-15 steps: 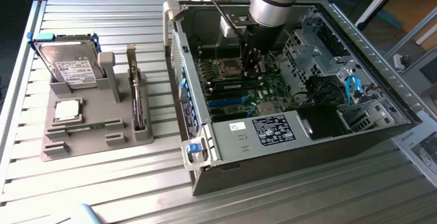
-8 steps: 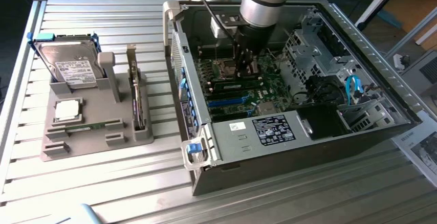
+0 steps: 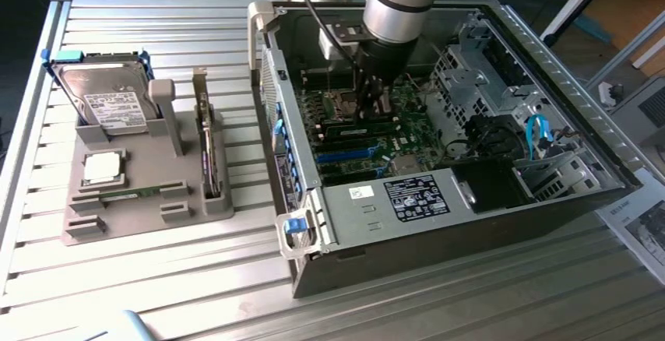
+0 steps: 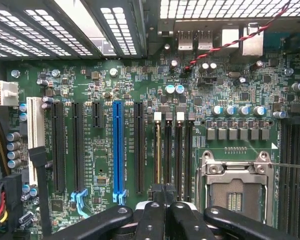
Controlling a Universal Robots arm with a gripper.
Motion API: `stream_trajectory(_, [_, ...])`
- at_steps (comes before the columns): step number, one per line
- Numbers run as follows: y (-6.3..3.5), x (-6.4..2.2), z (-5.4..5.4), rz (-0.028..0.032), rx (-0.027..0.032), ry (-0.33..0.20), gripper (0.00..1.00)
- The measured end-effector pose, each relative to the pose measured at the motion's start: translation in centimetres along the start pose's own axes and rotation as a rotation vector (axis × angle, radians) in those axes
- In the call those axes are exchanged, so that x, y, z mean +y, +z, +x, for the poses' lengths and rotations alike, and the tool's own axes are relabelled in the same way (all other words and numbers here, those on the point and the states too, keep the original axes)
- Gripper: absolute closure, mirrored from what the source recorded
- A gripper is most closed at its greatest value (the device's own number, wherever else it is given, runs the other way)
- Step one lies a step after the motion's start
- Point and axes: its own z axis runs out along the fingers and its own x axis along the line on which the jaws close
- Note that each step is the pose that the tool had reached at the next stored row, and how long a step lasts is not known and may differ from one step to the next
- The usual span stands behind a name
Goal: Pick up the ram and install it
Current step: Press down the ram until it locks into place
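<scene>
The green printed motherboard [image 4: 139, 100] carried one blue plastic slot [image 4: 118, 150] among black ones, while the ridged metal table [image 3: 156, 279] looked perhaps silver-grey.

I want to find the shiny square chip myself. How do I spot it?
Find the grey holder on the exterior view's left of the open computer case. The chip lies flat on it, in front of the upright hard drive. It alone is square and silver-topped.

A thick silver-grey cylindrical arm [image 3: 400, 2] is wearing a black ring band, ending in a black tool [image 4: 162, 212] showing glossy rounded linkages with small screws.
</scene>
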Motion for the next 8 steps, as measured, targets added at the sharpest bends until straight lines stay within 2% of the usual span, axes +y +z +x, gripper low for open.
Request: stream_trajectory(8, [0.22,0.01,0.01,0.0000,-0.0001,0.000,0.90])
